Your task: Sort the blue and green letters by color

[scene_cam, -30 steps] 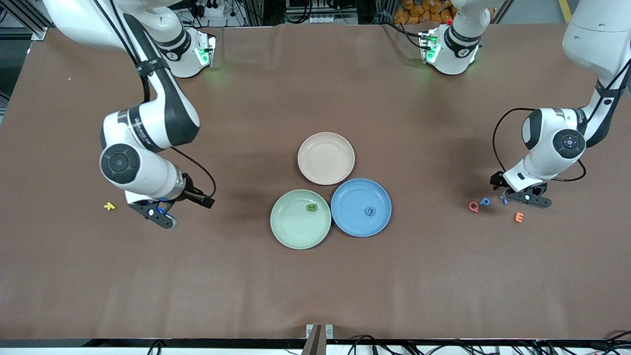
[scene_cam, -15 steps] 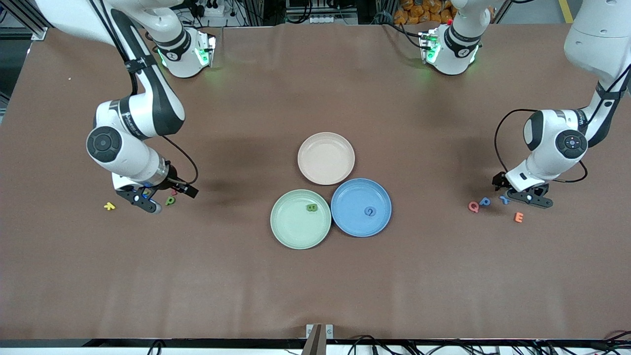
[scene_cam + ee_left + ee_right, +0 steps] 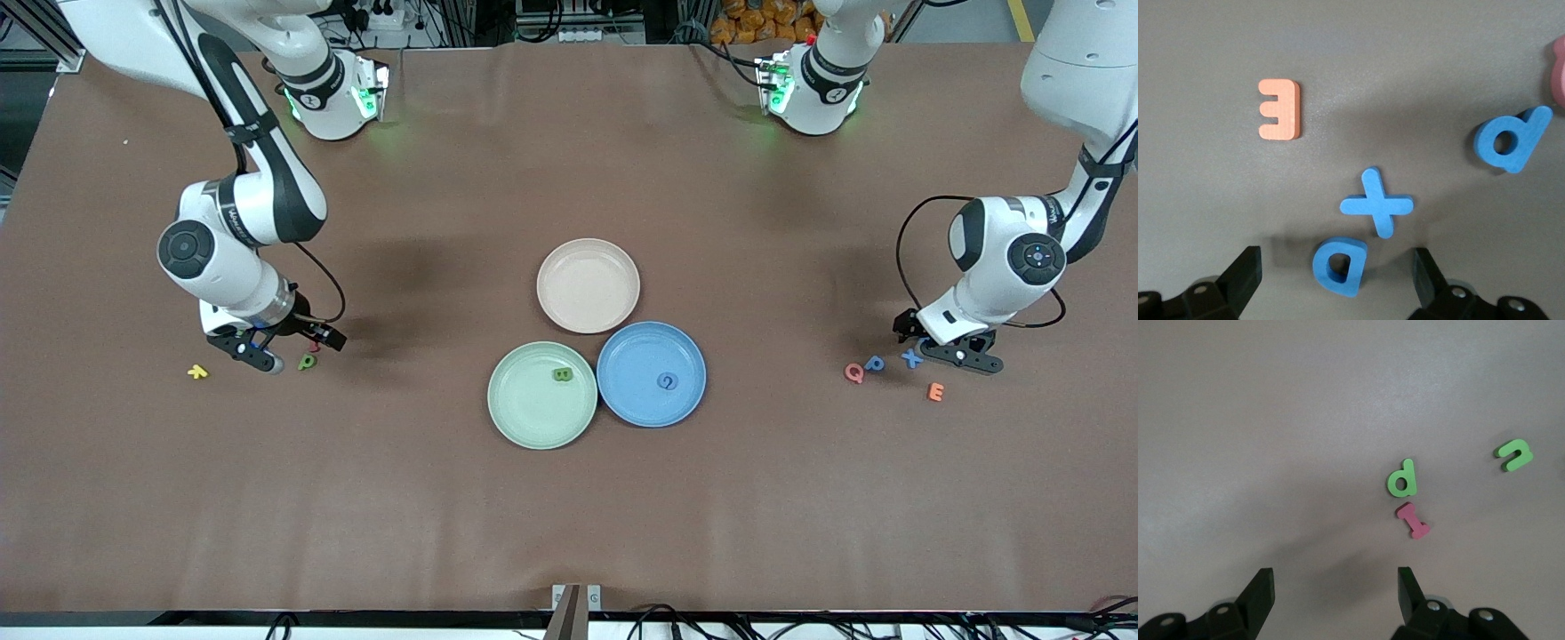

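between the open left hand fingers lies a blue d.

A robotics lab: two white arms bolted to a brown-covered surface, aluminium framing and cables along its edges.

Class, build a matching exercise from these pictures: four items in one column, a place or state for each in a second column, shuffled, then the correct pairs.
1. green B
2. blue D
3. orange E
4. pink plate

a. holds no letter
b. between the left gripper's open fingers
c. on the green plate
d. on the table, nearer the front camera than the blue X

Pairs: 1-c, 2-b, 3-d, 4-a
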`<state>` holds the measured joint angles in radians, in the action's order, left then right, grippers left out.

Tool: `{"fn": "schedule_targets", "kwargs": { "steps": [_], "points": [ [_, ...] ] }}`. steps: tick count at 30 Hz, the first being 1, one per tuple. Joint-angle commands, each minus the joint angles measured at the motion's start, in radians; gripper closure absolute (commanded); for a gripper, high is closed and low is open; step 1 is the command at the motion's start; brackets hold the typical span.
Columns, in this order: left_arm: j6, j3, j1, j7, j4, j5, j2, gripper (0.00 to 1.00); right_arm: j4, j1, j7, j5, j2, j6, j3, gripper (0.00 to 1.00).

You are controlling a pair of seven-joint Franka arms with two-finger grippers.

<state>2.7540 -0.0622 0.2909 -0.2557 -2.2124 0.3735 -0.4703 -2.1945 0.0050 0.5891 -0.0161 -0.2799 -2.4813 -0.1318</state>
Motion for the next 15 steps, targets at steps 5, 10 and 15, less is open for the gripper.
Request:
{"fn": "schedule_targets", "kwargs": {
  "steps": [5,10,15],
  "points": [
    [0.012,0.002,0.008,-0.01,-0.03,0.021,0.03,0.0,-0.016,-0.039,-0.147,-0.004,-0.013,-0.044,-0.005,0.2],
    [0.01,0.004,0.013,-0.008,-0.03,0.018,0.036,0.0,-0.016,-0.042,-0.156,-0.013,-0.036,-0.074,-0.003,0.2],
    [0.01,0.004,0.016,-0.01,-0.035,-0.004,0.036,0.0,-0.013,-0.054,-0.179,-0.018,-0.062,-0.097,0.004,0.21]
  ]
}}
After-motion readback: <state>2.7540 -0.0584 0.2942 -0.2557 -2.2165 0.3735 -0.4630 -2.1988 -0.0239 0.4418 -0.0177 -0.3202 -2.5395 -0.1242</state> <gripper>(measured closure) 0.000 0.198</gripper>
